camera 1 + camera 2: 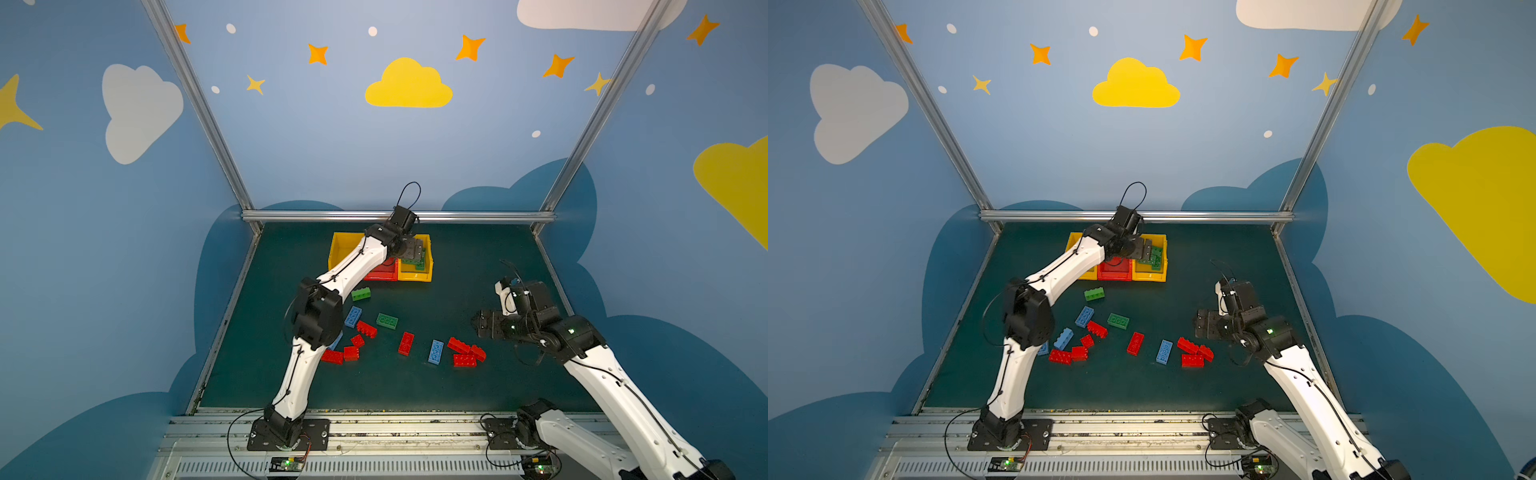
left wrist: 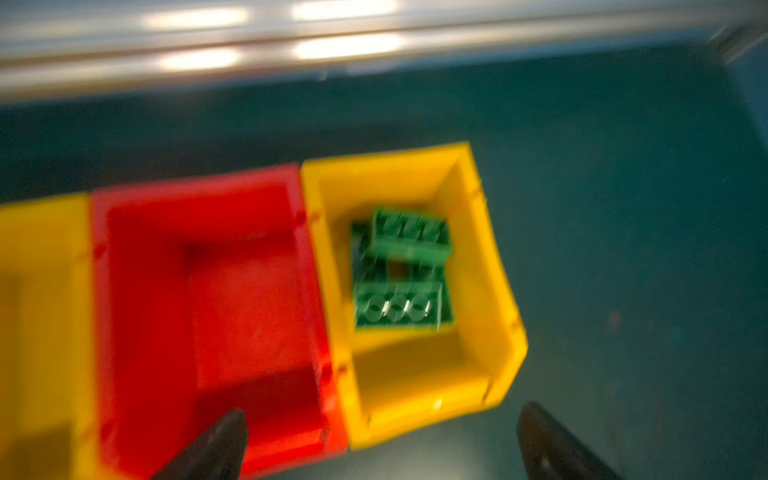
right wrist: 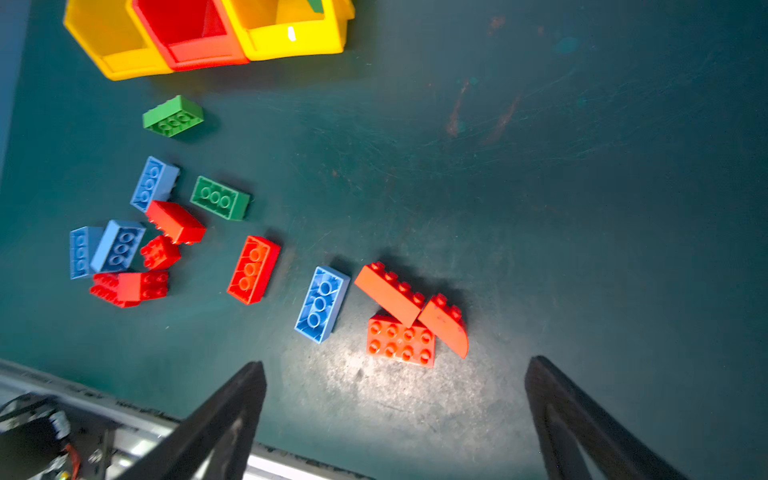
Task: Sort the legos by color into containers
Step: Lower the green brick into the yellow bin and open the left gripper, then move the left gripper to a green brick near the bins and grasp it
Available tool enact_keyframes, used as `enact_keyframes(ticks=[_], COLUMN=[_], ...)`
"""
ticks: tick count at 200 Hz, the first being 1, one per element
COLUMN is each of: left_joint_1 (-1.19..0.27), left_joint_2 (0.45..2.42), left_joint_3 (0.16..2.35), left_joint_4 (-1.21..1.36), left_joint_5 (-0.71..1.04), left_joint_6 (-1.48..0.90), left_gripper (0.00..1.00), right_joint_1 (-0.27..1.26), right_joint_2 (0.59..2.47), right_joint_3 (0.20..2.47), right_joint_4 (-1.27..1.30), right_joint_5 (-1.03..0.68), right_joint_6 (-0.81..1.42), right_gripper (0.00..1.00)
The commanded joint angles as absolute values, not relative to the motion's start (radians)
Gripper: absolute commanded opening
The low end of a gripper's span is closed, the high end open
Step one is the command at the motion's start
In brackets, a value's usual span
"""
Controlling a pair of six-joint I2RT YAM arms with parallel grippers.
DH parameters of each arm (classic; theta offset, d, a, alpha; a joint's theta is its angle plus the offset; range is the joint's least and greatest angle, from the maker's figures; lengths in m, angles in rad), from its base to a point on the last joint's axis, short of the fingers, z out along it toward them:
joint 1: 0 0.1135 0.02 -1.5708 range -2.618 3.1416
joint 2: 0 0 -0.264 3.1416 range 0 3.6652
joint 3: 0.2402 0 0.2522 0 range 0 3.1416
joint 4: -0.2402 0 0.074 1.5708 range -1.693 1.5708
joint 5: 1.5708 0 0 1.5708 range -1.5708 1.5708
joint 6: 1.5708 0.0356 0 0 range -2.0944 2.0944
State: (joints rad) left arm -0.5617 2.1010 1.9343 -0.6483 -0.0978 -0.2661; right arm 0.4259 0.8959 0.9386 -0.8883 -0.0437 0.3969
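dark green counter [image 1: 457, 257] is holding loose red, green and blue plastic bricks [image 3: 253, 270]. green bricks [image 2: 401, 305] are lying in the right-end yellow plastic bin [image 2: 490, 270]. left jaws are hanging wide open, empty, above it; right jaws are gaping empty.

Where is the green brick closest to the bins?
In both top views the green brick lies left of centre on the mat, just before the red bin.

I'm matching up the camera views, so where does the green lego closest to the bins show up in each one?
In a top view: green lego on the mat, just before the red bin.
In a top view: green lego, same spot.
Left wrist: not in it.
Right wrist: green lego, lying alone near the red bin.
Shared landmark: the red bin.
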Motion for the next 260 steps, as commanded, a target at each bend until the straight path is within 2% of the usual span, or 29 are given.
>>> enact_keyframes(ticks=[1, 34, 66, 119, 156, 260], left_joint_1=[-0.564, -0.565, -0.555, -0.503, -0.459, -0.456], left_joint_2=[1.902, 1.662, 1.596, 1.679, 1.767, 1.927], left_joint_3=[1.631, 1.263, 1.115, 1.175, 1.239, 1.359], left_joint_4=[-0.524, -0.422, -0.405, -0.449, -0.467, -0.508], left_joint_5=[-0.173, -0.242, -0.285, -0.297, -0.251, -0.242], left_joint_6=[-0.368, -0.461, -0.511, -0.547, -0.585, -0.61], left_gripper=[1.0, 1.0, 1.0, 1.0, 1.0, 1.0], right_joint_1=[0.43, 0.493, 0.609, 0.685, 0.686, 0.662], right_joint_2=[0.863, 0.868, 0.927, 1.015, 1.047, 1.121], right_joint_3=[0.931, 0.905, 0.911, 0.96, 0.974, 0.991], right_joint_4=[-0.883, -0.851, -0.813, -0.789, -0.789, -0.757], right_joint_5=[-0.109, -0.13, -0.077, -0.021, 0.003, 0.039], right_joint_6=[0.409, 0.445, 0.492, 0.517, 0.506, 0.462], right_gripper=[0.95, 0.95, 0.95, 0.95, 0.95, 0.96])
